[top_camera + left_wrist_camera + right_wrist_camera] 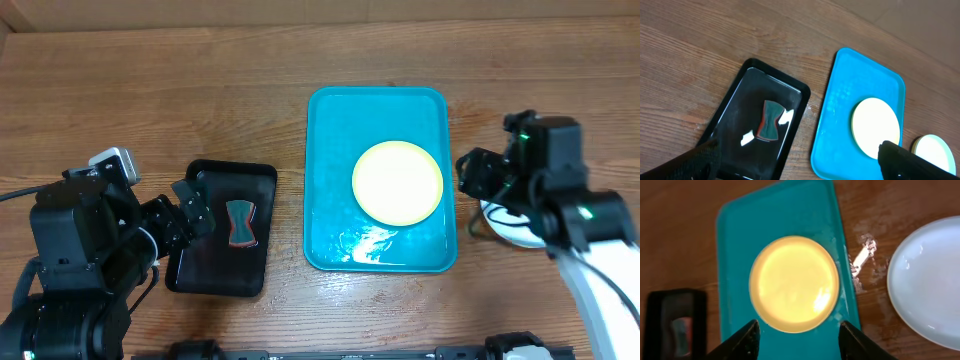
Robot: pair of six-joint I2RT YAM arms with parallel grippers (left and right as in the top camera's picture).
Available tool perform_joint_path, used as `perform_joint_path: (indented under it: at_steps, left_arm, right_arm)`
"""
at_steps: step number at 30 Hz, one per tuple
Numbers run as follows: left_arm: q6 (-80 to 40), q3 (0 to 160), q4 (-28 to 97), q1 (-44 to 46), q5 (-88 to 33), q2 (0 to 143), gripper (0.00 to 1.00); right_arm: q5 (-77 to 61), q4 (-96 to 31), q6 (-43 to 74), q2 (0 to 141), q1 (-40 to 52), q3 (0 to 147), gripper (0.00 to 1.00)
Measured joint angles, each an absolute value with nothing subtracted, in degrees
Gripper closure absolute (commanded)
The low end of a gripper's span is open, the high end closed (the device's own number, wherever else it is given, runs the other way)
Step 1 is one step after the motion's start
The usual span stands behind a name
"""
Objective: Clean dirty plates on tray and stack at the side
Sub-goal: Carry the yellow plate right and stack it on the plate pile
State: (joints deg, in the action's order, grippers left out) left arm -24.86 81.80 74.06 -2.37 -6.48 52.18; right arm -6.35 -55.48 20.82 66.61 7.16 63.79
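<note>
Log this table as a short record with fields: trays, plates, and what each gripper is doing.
Blue tray: middle of table, holds one plate
Yellow plate: on blue tray, no mark visible
White plate: on the table, right of blue tray
Black tray: left of blue tray, holds a small green-red pad
Left gripper: open, empty, at black tray
Right gripper: half open, empty, at blue tray's right edge

The left arm (70, 250), black and bulky, sits at the lower left of the overhead view with its wrist turned toward the middle. The left gripper (194, 208) holds its two black fingers (695, 162) spread wide apart. The right arm (590, 225) rises on a white link from the lower right to a black wrist lit green. The right gripper (468, 176) points leftward, its fingers (742, 342) parted about halfway.
</note>
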Motion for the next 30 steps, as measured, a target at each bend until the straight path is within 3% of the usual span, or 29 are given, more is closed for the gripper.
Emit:
perform_joint_path:
  at_steps: [7, 12, 14, 16, 17, 30]
  left_arm:
    - [-24.9, 81.8, 74.1, -2.4, -6.5, 52.2, 0.0]
    - [-24.9, 81.8, 74.1, -2.4, -6.5, 52.2, 0.0]
    - [-24.9, 81.8, 74.1, -2.4, -6.5, 52.2, 0.0]
    - [-24.9, 81.8, 74.1, -2.4, -6.5, 52.2, 0.0]
    - [-24.9, 81.8, 74.1, -2.4, -6.5, 52.2, 0.0]
    - [-24.9, 81.8, 74.1, -2.4, -6.5, 52.2, 0.0]
  right_arm:
    - [-6.0, -44.1, 20.9, 87.4, 7.2, 59.2, 0.48]
    - [-5.7, -39.5, 21.0, 97.7, 7.2, 59.2, 0.55]
    - [-5.4, -38.9, 21.0, 100.2, 7.2, 59.1, 0.66]
    - [-5.5, -38.7, 20.7, 101.5, 7.4, 59.1, 0.92]
    - [-5.4, -38.7, 21.1, 101.6, 7.4, 59.1, 0.96]
    - [-3.6, -48.7, 22.0, 91.5, 3.6, 63.5, 0.96]
